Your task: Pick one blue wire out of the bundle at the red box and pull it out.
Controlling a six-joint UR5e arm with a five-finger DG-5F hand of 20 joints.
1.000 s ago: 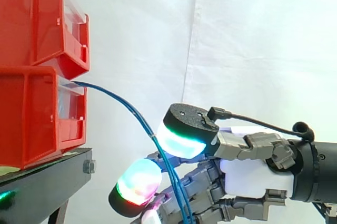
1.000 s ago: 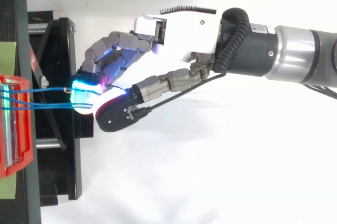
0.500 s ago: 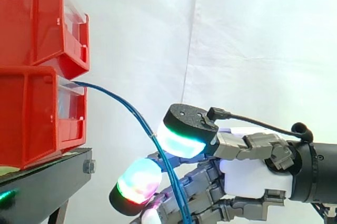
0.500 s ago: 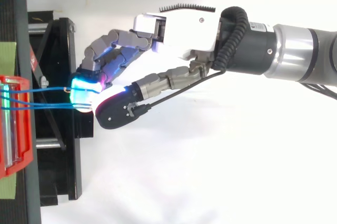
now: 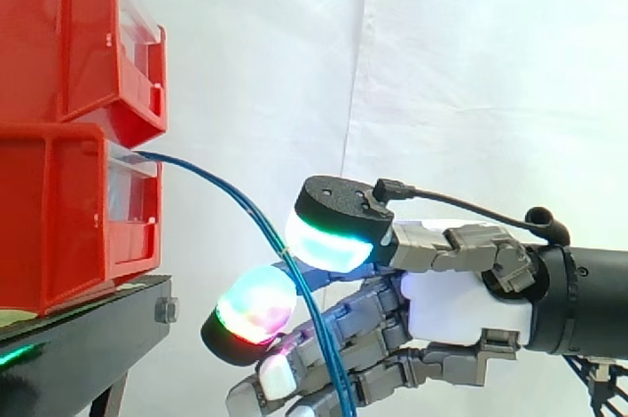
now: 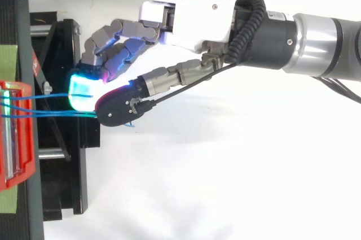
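Blue wires (image 5: 196,170) arc thin and smooth out of the lower red box (image 5: 59,211); we see the robot hand (image 5: 461,304) curled on them, pinched between rounded glowing pads.

Robot hand (image 6: 192,20) pinches blue wires (image 6: 56,114) (stretched straight) from red box (image 6: 27,149).

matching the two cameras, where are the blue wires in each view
Side view: blue wires arc from the lower red bin down-right into the hand.
Top view: left of centre, running level from that bin to the hand.
Shared landmark: the lower red bin.
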